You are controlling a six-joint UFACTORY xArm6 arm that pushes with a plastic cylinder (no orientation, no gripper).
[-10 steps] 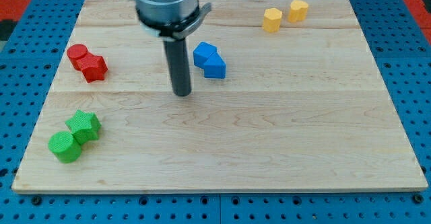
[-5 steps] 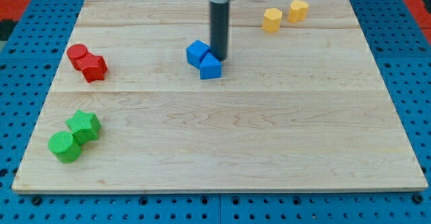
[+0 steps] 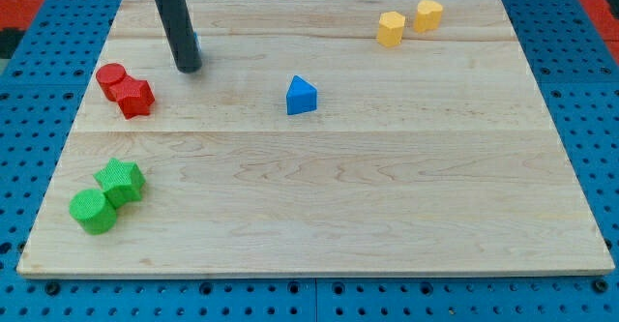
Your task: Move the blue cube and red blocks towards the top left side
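My tip (image 3: 188, 69) rests on the board near the view's upper left. The blue cube (image 3: 197, 44) is almost hidden behind the rod; only a thin blue sliver shows at the rod's right edge. A red cylinder (image 3: 110, 75) and a red star-like block (image 3: 135, 98) touch each other at the left, just left and slightly below my tip. A blue triangular block (image 3: 301, 96) stands alone near the board's middle.
Two yellow blocks (image 3: 391, 28) (image 3: 428, 14) sit at the top right. Two green blocks (image 3: 123, 179) (image 3: 93, 210) sit at the bottom left. The wooden board (image 3: 387, 216) lies on a blue pegboard.
The rod swept from the middle to the upper left, pushing the blue cube left with it. The blue triangular block stayed behind near the middle. The red blocks have not moved.
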